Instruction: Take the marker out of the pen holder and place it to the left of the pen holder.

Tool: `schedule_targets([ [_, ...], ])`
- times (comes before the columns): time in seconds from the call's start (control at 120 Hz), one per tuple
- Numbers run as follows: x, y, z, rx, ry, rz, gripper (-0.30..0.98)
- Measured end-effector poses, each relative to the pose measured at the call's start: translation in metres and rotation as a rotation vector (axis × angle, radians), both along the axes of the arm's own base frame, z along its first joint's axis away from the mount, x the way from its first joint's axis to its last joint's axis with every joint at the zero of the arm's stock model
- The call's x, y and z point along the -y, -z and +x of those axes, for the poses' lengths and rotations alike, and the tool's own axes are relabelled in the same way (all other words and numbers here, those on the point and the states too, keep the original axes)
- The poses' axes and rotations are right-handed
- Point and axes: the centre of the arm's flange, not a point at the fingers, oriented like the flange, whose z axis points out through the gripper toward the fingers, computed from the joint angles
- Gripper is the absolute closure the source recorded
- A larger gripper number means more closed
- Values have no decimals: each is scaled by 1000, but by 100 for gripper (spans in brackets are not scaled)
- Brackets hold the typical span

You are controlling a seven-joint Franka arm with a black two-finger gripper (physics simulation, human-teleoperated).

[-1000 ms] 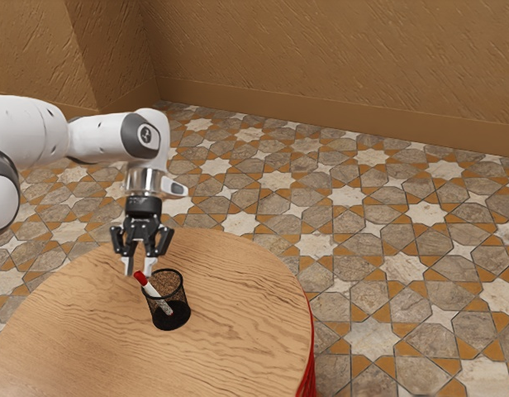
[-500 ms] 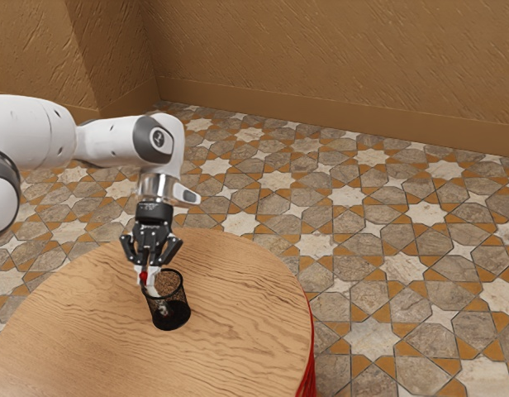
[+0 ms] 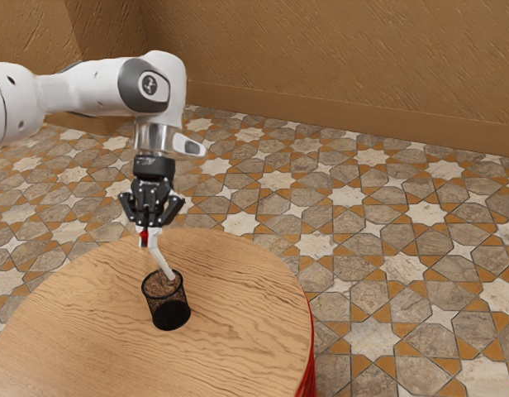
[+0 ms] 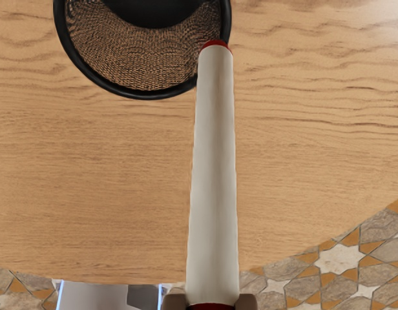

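Note:
My gripper (image 3: 148,236) is above the pen holder in the exterior view, shut on the marker (image 3: 161,258) near its red cap. The white barrel slants down, its lower end at the rim of the black mesh pen holder (image 3: 170,314), which stands upright on the table. In the wrist view the marker (image 4: 215,168) stretches from the gripper (image 4: 210,303) at the lower edge toward the pen holder (image 4: 147,94), its red-tipped far end overlapping the rim.
The round wooden table (image 3: 246,306) has its curved edge beyond the pen holder, with a red side. Patterned floor tiles (image 3: 403,248) and a brown wall (image 3: 337,66) lie behind it.
My hand first moved toward the marker and its fingers closed on it. Since then the hand has risen, pulling the marker up from inside the pen holder.

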Motion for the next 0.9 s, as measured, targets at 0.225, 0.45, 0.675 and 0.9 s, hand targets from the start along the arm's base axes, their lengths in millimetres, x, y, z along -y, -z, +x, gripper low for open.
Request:
schedule_targets([
  [0.225, -62, -28, 20, 125, -119, 21, 78],
  [0.45, -104, 2, 44, 271, -182, 35, 78],
  [0.675, -138, 56, 40, 277, -220, 38, 77],
  [0.9, -153, 82, 28, 273, -239, 33, 72],
])
